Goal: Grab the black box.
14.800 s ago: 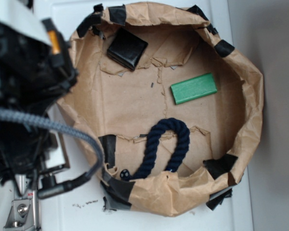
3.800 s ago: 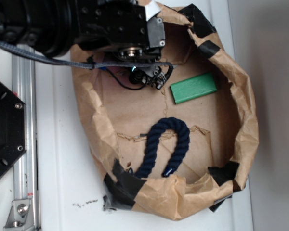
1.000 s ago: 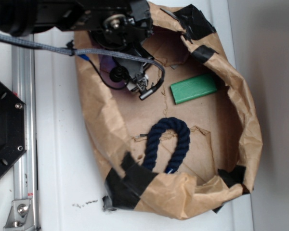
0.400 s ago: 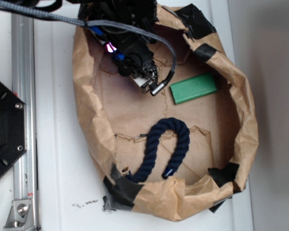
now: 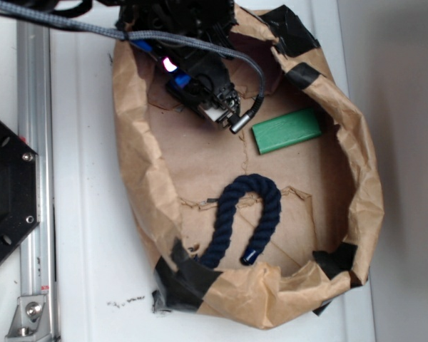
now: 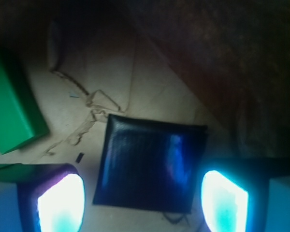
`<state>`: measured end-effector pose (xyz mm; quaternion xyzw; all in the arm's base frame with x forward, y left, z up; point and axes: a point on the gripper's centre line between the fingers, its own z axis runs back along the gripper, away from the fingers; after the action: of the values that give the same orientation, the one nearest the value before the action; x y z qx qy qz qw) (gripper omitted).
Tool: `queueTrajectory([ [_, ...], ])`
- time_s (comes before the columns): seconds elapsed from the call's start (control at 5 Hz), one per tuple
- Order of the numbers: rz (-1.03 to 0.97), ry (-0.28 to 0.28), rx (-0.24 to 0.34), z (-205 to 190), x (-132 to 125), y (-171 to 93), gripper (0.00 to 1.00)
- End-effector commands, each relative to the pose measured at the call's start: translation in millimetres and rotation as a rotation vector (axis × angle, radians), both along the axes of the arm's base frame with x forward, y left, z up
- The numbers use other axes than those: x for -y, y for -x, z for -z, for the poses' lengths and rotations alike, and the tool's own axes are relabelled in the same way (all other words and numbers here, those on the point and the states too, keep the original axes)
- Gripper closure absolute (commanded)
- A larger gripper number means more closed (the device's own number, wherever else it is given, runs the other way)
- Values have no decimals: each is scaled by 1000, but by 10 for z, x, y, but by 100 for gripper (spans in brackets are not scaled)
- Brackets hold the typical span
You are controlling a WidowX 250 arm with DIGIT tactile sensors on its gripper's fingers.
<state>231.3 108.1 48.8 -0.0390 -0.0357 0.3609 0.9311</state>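
In the wrist view the black box (image 6: 152, 162) lies flat on the brown paper floor, square and glossy with a blue sheen. My gripper (image 6: 142, 205) hovers over it, open, its two glowing fingertips (image 6: 60, 203) standing either side of the box's near edge without touching it. Seen from the exterior view, my gripper (image 5: 207, 96) reaches down into the upper left of the paper bag, and the arm hides the black box there.
A green block (image 5: 287, 130) lies to the right of the gripper and shows again as the green block (image 6: 12, 106). A dark navy rope (image 5: 246, 217) curls lower on the floor. The bag's crumpled paper wall (image 5: 132, 157) with black tape patches rises all round.
The gripper has moved a little to the right and deeper into the bag over the last second. The bag's left wall and lower tape have shifted slightly.
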Motion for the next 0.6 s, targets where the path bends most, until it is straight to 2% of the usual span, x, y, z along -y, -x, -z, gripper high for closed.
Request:
queueTrajectory([
  [0.0, -31, -48, 22, -37, -170, 53, 0],
  [0.2, -30, -60, 11, 25, -189, 39, 0],
  [0.4, -5, -49, -4, 173, -76, 53, 0],
])
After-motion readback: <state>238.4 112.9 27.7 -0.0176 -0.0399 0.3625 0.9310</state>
